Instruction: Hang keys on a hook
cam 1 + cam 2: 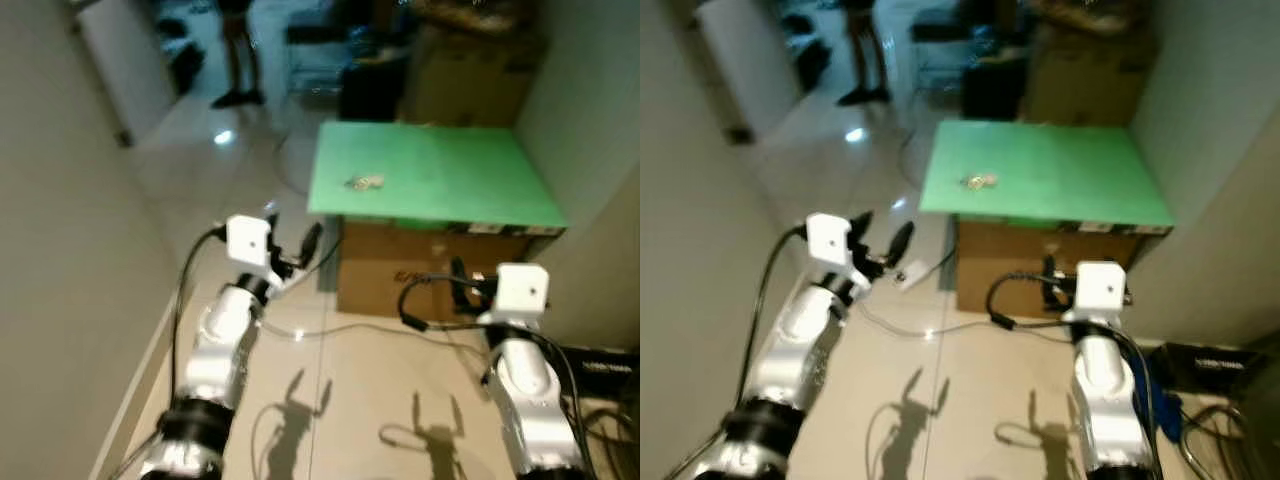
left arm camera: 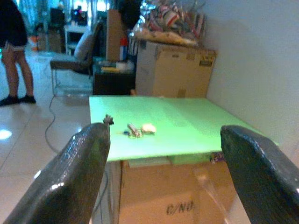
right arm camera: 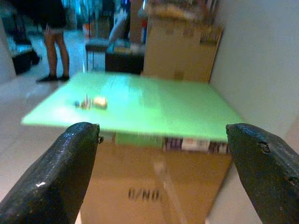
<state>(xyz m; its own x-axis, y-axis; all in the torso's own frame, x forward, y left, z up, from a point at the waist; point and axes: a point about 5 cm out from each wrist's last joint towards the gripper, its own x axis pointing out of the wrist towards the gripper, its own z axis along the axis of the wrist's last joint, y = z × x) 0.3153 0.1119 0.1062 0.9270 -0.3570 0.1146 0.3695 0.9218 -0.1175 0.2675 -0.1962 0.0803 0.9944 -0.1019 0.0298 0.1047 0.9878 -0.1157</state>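
Keys (image 1: 365, 182) lie on the green board (image 1: 450, 190) capping a cardboard box (image 1: 400, 275), toward the board's left side. Left gripper (image 2: 163, 163) and right gripper (image 3: 163, 163) hover short of the board, jaws spread wide, empty, keys well beyond both.

Right gripper (image 3: 163, 172): two black fingers spread wide apart, nothing between them. Beyond: flat green board (image 3: 154, 109) atop brown cardboard box (image 3: 154, 186). Small blurred bunch of keys (image 3: 92, 102) on board, 10 o'clock side. Person's legs (image 3: 55, 51) further off, 10 o'clock
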